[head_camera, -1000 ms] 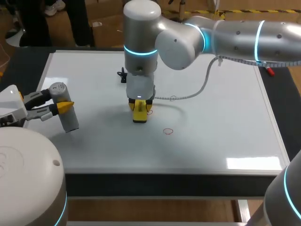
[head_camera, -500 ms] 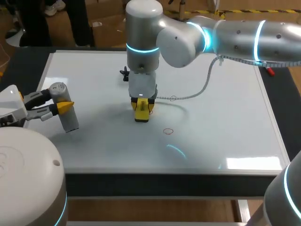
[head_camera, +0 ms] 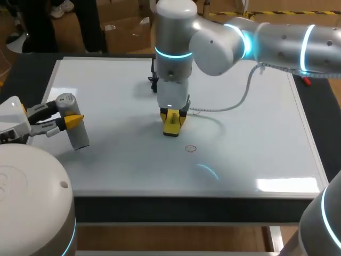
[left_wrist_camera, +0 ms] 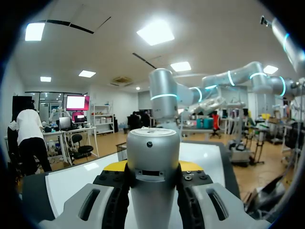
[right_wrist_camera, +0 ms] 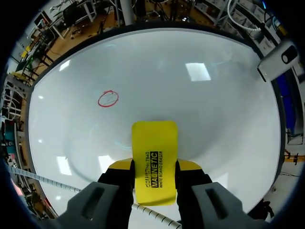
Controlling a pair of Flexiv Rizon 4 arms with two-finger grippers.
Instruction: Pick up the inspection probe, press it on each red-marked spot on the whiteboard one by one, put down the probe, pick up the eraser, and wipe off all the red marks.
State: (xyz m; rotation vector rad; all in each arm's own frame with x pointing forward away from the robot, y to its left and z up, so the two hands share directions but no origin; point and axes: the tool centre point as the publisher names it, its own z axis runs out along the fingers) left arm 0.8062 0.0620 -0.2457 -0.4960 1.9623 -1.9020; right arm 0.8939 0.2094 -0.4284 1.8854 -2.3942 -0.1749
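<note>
Head view: whiteboard (head_camera: 256, 133) lay flat on the dark desk (head_camera: 160, 208), filling most of the frame. The right arm (head_camera: 240, 42) came in from the upper right and pointed straight down at centre frame. The right jaws were closed on a yellow eraser (head_camera: 171, 124), gripped from both sides with its lower end at the board surface; actual contact could not be told. One red mark (head_camera: 190, 149), a small ring, sat just below and right of the eraser, apart from it. A grey cable (head_camera: 234, 101) trailed from the arm across the board. At the left edge of the frame the left arm (head_camera: 10, 125) held the grey cylindrical probe (head_camera: 73, 128), tilted, over the board's left margin. Left wrist view: left jaws clamped on the probe (left_wrist_camera: 153, 176), which stood between the fingers with both sides against it. Right wrist view: eraser (right_wrist_camera: 153, 162) sat between the fingers and stuck out past them over the whiteboard (right_wrist_camera: 214, 109); the red mark (right_wrist_camera: 108, 98) lay ahead of it, off to one side, not touching.
</note>
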